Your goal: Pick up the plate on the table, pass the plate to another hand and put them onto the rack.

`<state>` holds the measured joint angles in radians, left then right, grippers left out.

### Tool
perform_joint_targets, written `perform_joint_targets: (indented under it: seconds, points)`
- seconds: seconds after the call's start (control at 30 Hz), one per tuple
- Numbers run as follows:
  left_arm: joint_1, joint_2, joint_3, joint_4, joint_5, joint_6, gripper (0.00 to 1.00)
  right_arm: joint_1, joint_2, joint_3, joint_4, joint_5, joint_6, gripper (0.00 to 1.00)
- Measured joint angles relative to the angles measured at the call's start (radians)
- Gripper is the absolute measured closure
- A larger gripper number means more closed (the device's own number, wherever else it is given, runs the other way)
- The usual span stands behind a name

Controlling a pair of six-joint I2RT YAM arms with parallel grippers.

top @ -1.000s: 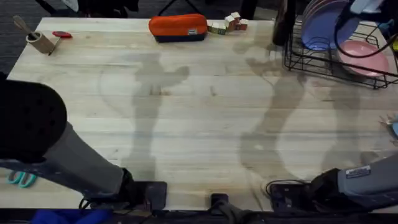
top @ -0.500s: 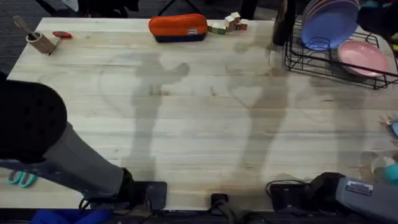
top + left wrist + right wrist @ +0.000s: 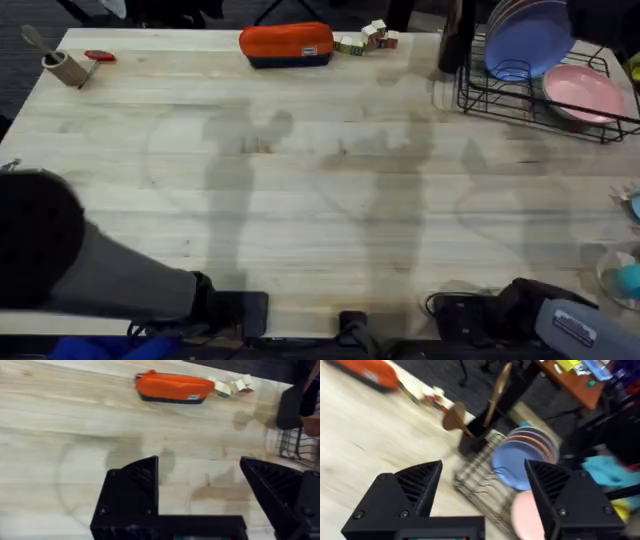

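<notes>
Left gripper (image 3: 200, 490) hanging above the bare table (image 3: 300, 200), jaws spread wide, nothing in them. Right gripper (image 3: 482, 492) up high, tilted toward the rack (image 3: 530, 95), fingers wide apart and empty too. Blue plate (image 3: 528, 40) standing upright in the rack's slots, pink plate (image 3: 583, 92) lying just beside it.

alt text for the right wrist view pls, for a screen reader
The right gripper, jaws open and empty, looks across the table at the rack. The plate stands in the rack ahead of other upright plates, with a pink plate beside it. An orange pouch lies farther off.
</notes>
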<state>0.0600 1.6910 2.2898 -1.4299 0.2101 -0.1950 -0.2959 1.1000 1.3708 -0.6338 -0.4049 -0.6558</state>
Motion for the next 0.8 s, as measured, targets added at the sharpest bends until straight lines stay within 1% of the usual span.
perform_joint_targets:
  seconds: [0.17,0.33,0.5,0.8]
  points:
    - [0.0,-0.146,0.002,-0.115,-0.105,0.024,0.006,0.04,-0.06,0.001,-0.059,-0.001,0.23,0.006]
    - [0.0,-0.237,0.006,-0.204,-0.176,0.031,0.006,0.058,-0.073,0.001,-0.105,-0.003,0.375,0.006]
    - [0.0,-0.271,0.006,-0.221,-0.199,0.034,0.007,0.084,-0.072,0.001,-0.118,-0.003,0.469,0.006]
    - [0.0,-0.277,0.006,-0.243,-0.207,0.041,0.007,0.111,-0.072,0.001,-0.119,-0.004,0.522,0.006]
